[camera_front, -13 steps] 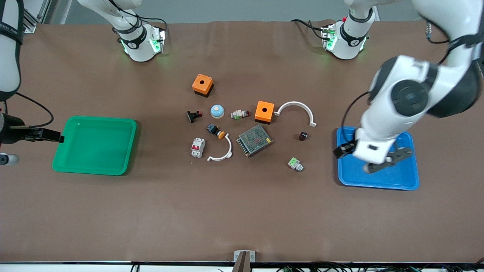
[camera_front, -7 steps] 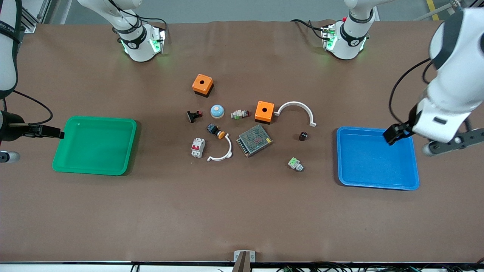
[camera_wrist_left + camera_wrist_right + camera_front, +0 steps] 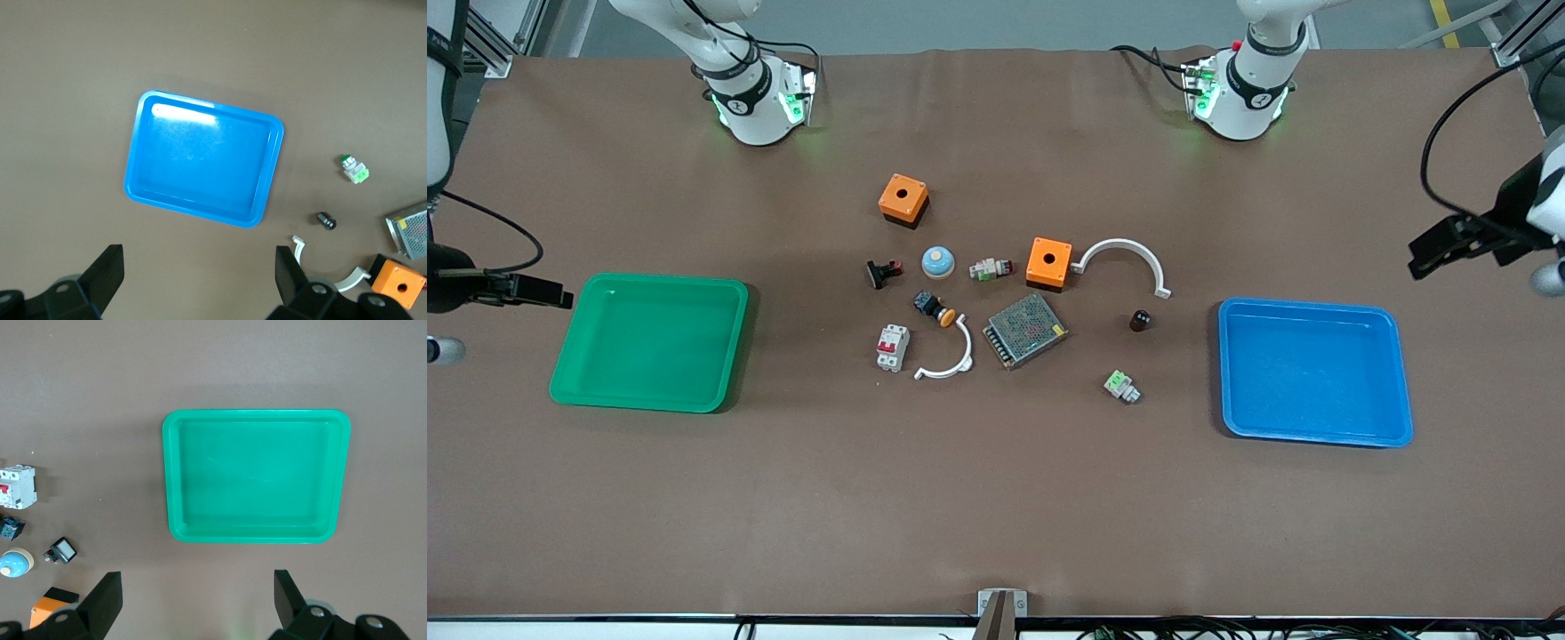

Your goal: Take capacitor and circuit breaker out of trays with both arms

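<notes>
The left gripper [image 3: 199,283] has been drawn away from over the blue tray [image 3: 1392,431] and is now held over the worktop [image 3: 996,516] edge at the left arm's end, spread wide with nothing held. The right gripper [image 3: 195,600] is held at the right arm's edge beside the green tray [image 3: 569,391], equally wide and empty. The capacitor [image 3: 1140,320] and the breaker [image 3: 892,347] are seen resting mid-worktop, well apart.
</notes>
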